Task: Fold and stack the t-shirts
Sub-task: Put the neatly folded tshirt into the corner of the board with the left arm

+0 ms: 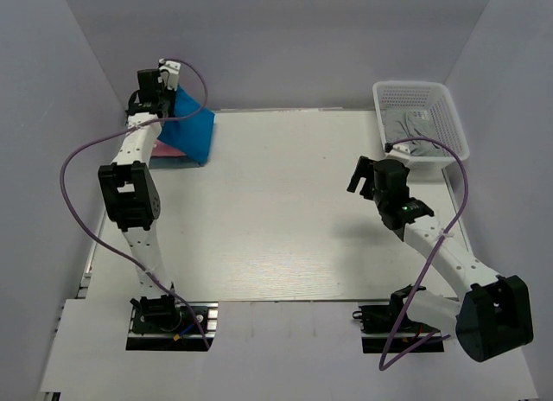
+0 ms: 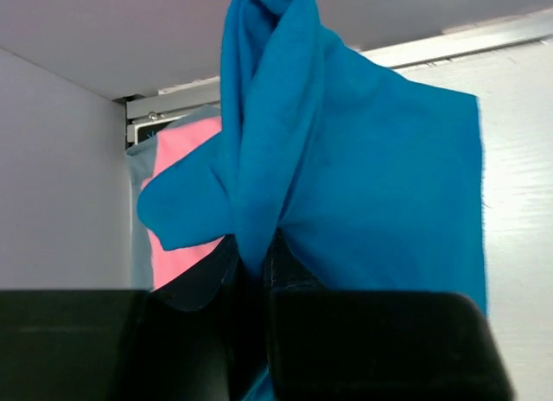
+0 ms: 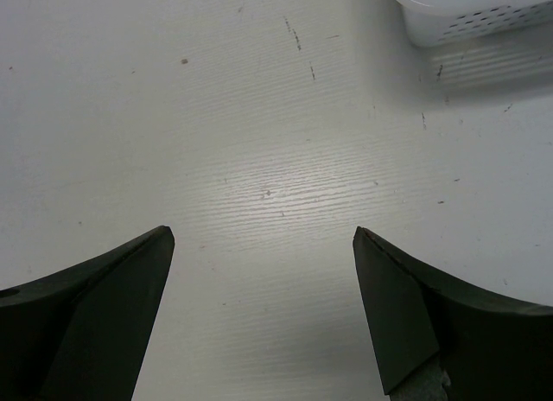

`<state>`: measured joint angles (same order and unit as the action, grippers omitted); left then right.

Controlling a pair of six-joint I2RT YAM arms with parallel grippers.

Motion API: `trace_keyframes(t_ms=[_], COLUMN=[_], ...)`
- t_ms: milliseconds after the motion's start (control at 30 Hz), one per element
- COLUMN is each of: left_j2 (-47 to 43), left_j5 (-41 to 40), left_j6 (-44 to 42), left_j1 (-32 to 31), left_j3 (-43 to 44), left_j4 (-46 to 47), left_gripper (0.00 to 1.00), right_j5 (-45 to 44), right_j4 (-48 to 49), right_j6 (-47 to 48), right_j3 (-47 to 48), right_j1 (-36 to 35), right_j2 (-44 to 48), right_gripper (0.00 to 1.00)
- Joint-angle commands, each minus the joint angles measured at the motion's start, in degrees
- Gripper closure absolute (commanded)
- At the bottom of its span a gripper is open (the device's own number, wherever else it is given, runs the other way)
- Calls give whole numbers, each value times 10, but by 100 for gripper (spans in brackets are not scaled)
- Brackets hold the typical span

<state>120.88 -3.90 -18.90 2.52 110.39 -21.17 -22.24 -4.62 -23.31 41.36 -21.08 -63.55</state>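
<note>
The bright blue t-shirt (image 1: pixel 192 129) hangs folded from my left gripper (image 1: pixel 164 88) at the table's far left corner; it fills the left wrist view (image 2: pixel 363 185). My left gripper (image 2: pixel 266 263) is shut on a bunched fold of it. Beneath lies the pink t-shirt (image 1: pixel 170 149), which also shows in the left wrist view (image 2: pixel 177 159), on a dull grey-blue t-shirt (image 2: pixel 138 163) whose edge shows. My right gripper (image 1: pixel 361 178) is open and empty above bare table; its jaws stand wide apart in the right wrist view (image 3: pixel 263 237).
A white mesh basket (image 1: pixel 449 116) at the far right holds grey cloth (image 1: pixel 413 129); its corner shows in the right wrist view (image 3: pixel 467 16). Walls close in the table's back and left sides. A purple cable (image 1: pixel 78 159) loops off each arm.
</note>
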Motion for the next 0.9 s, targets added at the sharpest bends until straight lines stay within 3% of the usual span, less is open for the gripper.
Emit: trace_keyframes(t_ms=[0,200,867], left_j2=[3,38,109], left_j5=[42,71,-22], left_j6=[3,2,51], left_j1=[24,55,106], left_j3=[63,75,118], left_j4=[3,10,38], left_gripper=[100,100,100], right_j5=[-7,-11,35], right_j4=[-2,-9,-43], right_j6=[4,6,15], right_j3=[23,32,72], right_j1=[1,2,1], right_j2=[-10,-15,-73], right_gripper=[10,10,10])
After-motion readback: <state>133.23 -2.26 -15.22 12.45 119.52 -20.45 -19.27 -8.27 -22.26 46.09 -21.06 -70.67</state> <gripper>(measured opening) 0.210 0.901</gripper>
